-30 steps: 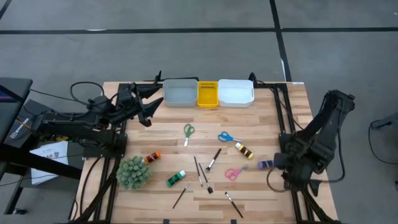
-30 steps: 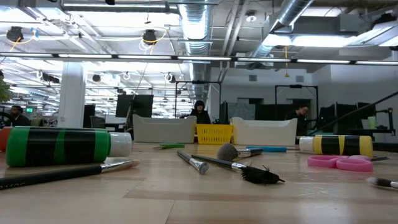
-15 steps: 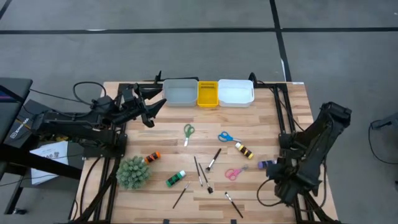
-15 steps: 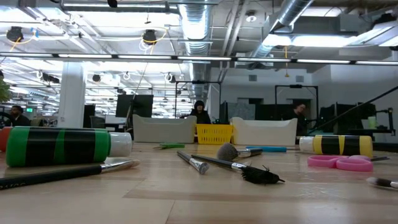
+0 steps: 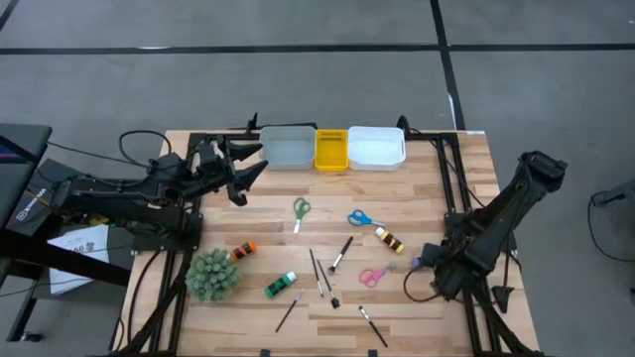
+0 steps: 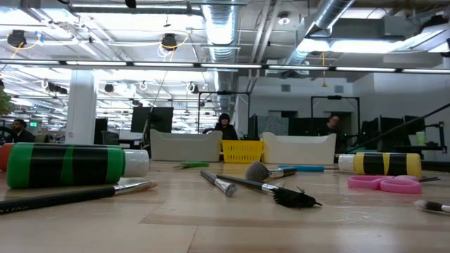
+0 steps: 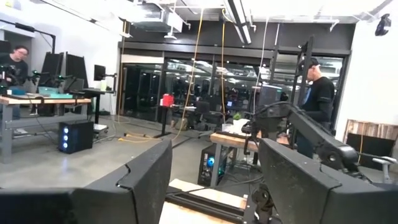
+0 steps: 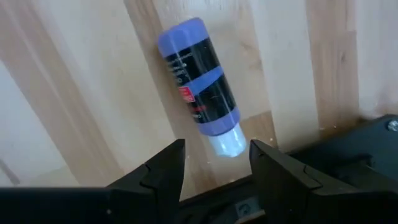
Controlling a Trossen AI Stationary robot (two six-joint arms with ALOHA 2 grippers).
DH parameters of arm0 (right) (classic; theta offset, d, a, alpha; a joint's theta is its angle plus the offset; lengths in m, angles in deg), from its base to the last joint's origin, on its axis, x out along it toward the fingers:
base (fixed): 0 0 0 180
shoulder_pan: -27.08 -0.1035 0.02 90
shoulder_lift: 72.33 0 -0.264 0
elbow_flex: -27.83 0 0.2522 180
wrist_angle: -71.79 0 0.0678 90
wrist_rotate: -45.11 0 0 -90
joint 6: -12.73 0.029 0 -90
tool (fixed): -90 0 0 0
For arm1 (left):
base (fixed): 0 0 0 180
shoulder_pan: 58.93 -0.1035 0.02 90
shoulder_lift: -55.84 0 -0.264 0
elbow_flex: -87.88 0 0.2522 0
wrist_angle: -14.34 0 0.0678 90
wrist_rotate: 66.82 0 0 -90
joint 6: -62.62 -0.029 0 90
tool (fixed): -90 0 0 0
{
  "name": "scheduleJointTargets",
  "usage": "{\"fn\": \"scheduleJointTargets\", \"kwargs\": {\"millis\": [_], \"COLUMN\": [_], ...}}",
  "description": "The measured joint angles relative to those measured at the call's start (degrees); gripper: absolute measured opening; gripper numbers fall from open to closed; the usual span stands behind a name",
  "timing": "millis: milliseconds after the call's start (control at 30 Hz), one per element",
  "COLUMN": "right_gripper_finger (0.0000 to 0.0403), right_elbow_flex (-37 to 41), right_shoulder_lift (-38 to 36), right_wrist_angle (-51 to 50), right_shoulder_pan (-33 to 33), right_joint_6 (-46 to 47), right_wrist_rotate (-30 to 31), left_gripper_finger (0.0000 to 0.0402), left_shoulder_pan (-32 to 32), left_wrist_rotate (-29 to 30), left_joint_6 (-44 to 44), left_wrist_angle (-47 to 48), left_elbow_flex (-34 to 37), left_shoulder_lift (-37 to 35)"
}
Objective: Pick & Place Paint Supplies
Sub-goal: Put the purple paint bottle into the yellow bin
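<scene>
A: From above, where does each arm sit?
B: The left gripper (image 5: pixel 248 169) hangs over the tabletop (image 5: pixel 268 223) near its far left, just short of the grey tray (image 5: pixel 287 147), fingers spread and empty. The right gripper (image 5: pixel 434 266) is low at the right edge, right beside the blue paint bottle (image 5: pixel 424 262); the bottle lies flat on the wood.

A: And the other supplies?
B: The green scissors (image 5: pixel 301 210), blue scissors (image 5: pixel 362 218) and yellow bottle (image 5: pixel 389 240) lie mid-table, with the pink scissors (image 5: pixel 373 276), green bottle (image 5: pixel 281 285) and orange bottle (image 5: pixel 244 250) nearer the front. Several brushes (image 5: pixel 340 255) are scattered among them. The plant ball (image 5: pixel 212 274) sits front left; the yellow tray (image 5: pixel 331 149) and white tray (image 5: pixel 376 146) stand at the back.

A: The low camera?
B: No gripper shows. The green bottle (image 6: pixel 74 164) lies large at left, the yellow one (image 6: pixel 383 164) at right, pink scissors (image 6: pixel 385 183) before it, brushes (image 6: pixel 264 185) in the middle. People sit in the room behind.

A: Left wrist?
B: Two dark fingers (image 7: pixel 146 180) stand wide apart with nothing between them, facing the room, where a person stands.

A: Right wrist?
B: The blue bottle (image 8: pixel 199 81) lies just ahead of the fingertips (image 8: pixel 168 165), its pale cap toward the gap. The jaws are partly parted and not gripping it.
</scene>
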Motion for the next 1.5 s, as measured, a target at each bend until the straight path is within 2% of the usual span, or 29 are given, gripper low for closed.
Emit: {"fn": "scheduleJointTargets", "kwargs": {"millis": [233, 433, 600, 1133, 1300, 1500], "right_gripper_finger": [0.0175, 0.0175, 0.0175, 0.0175, 0.0174, 0.0155], "right_elbow_flex": [4.8, 6.0, 8.8, 12.4, 12.4, 12.4], "right_shoulder_lift": [-4.8, -3.2, -1.7, 0.0, 0.0, 0.0], "right_wrist_angle": [6.4, 8.1, 12.7, 20.2, 23.0, 25.5], "right_shoulder_pan": [6.2, 10.7, 11.4, 11.4, 11.4, 11.4], "right_joint_6": [-8.6, -16.9, -20.6, -20.1, -19.1, -16.7], "right_wrist_rotate": [-2.9, -2.6, -4.2, -5.8, -8.2, -8.5], "left_gripper_finger": [0.0231, 0.0227, 0.0227, 0.0225, 0.0223, 0.0221], "left_shoulder_pan": [0.0, 0.0, 0.0, 0.0, 0.0, 0.0], "left_wrist_rotate": [0.0, -0.1, -0.1, -0.1, -0.1, -0.1], "left_joint_6": [0.0, 0.0, 0.0, 0.0, 0.0, 0.0], "left_wrist_angle": [0.0, 0.0, 0.1, -0.5, -0.4, -0.5], "left_elbow_flex": [0.0, 0.0, 0.0, 0.0, 0.0, 0.0], "left_shoulder_lift": [0.0, 0.0, 0.0, 0.0, 0.0, 0.0]}}
